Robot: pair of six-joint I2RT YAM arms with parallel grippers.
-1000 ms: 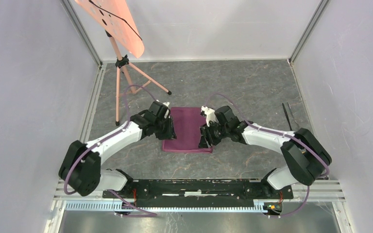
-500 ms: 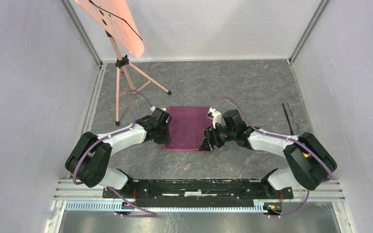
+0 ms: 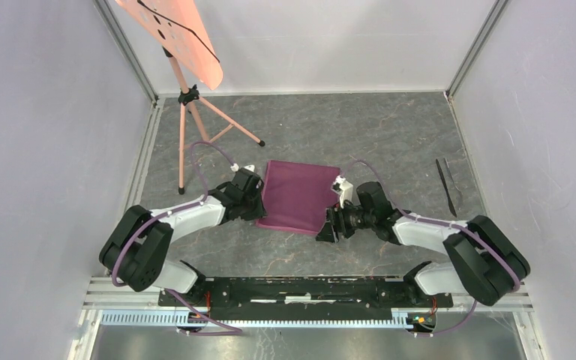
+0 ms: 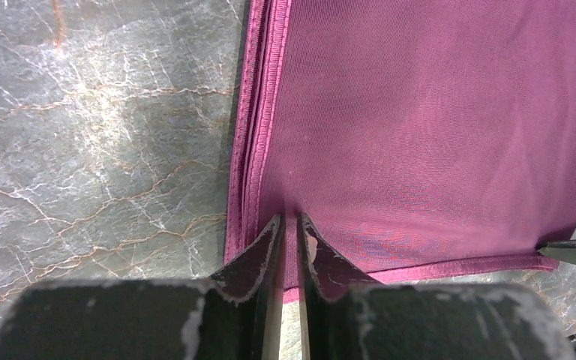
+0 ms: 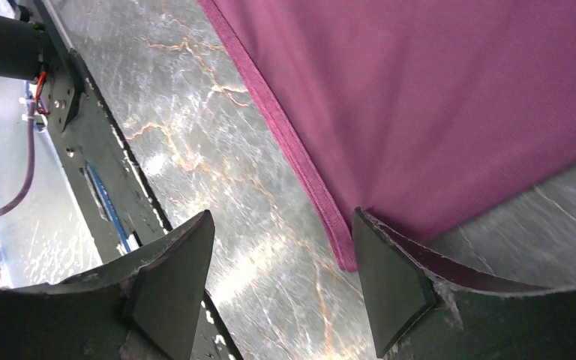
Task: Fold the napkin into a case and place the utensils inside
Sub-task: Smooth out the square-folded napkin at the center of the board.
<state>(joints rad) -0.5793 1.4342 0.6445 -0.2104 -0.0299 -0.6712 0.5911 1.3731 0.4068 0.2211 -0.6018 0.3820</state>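
Pulled askew since a second ago: napkin (image 3: 298, 196), formerly a straighter square. Swung nearer the arm bases meanwhile: right claw (image 5: 279, 259), now released, jaws wide apart, napkin's near right corner lying just inside one finger, not gripped. Clenched on napkin's near edge by the left corner: left claw (image 4: 291, 225), fabric puckering at the tips, stacked hems showing several layers along the left side. Lying flat mid-bench (image 3: 360, 127), between both claws, folded but too broad for a case. Judged step: folding, re-gripping near corners before another fold; utensils not yet touched. Next move probably: open left claw, then close right claw on that corner. Well apart at far right: utensils (image 3: 447, 184), side by side. Far left: pink stand (image 3: 195, 112).
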